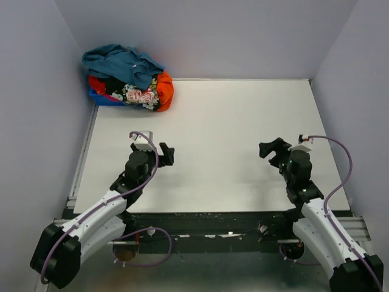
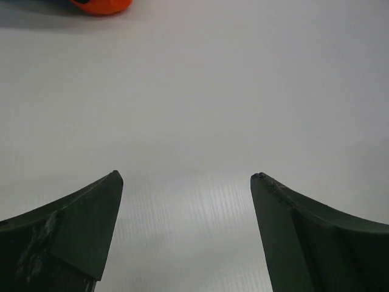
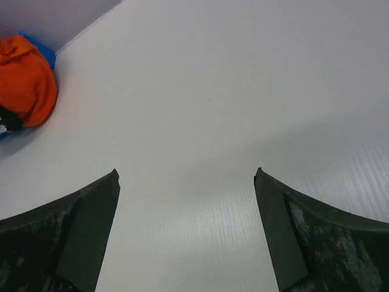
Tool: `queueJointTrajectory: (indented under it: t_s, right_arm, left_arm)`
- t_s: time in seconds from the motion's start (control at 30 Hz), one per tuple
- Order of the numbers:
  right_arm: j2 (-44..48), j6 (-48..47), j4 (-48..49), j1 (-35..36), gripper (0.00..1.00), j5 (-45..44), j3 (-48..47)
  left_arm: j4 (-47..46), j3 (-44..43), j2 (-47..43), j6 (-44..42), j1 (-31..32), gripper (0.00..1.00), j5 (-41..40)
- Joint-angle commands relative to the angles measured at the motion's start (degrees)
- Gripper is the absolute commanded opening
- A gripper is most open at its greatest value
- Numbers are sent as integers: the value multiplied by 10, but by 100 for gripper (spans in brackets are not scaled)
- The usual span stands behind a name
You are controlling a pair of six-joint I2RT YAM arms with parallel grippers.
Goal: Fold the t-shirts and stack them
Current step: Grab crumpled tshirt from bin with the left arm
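Note:
The t-shirts lie crumpled in a heap at the far left corner. A dark teal-blue t-shirt is on top, an orange-red one hangs on the right side, and a black flowered one is at the front. The orange-red cloth also shows in the left wrist view and the right wrist view. My left gripper hovers open over bare table, well short of the heap. My right gripper is open too, far to the right, with nothing between its fingers.
A small blue bin holds the heap against the left wall. The white table is walled at the back and on both sides. A metal rail with cables runs along the near edge between the arm bases.

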State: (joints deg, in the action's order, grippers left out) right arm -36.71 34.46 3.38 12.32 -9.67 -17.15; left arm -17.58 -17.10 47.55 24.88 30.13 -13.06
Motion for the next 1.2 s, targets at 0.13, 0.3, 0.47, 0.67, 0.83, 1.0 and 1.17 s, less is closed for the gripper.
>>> queueJointTrajectory:
  t_s: [0.13,0.3,0.47,0.67,0.83,1.0,1.17]
  right_arm:
    - [7,-1,-7,2,100,-9,3]
    - [10,8,-12,2,100,-11,2]
    - [13,15,-14,2,100,-11,4]
    - [5,18,-13,2,100,-19,5]
    - [-6,18,-14,2,100,-17,3]
    - [-6,18,-14,2,100,-25,4]
    - [-9,18,-7,2,99,-17,8]
  left_arm:
    - [0,-10,18,12,3,99,-11]
    - [18,-32,26,56,3,99,-28]
    - [83,-92,32,97,1,99,-109]
    - [193,-247,117,155,-105,99,-149]
    - [235,-400,232,178,-223,99,-86]
    - [282,-551,363,185,-263,99,-72]
    - [380,-740,519,194,-286,99,-54]
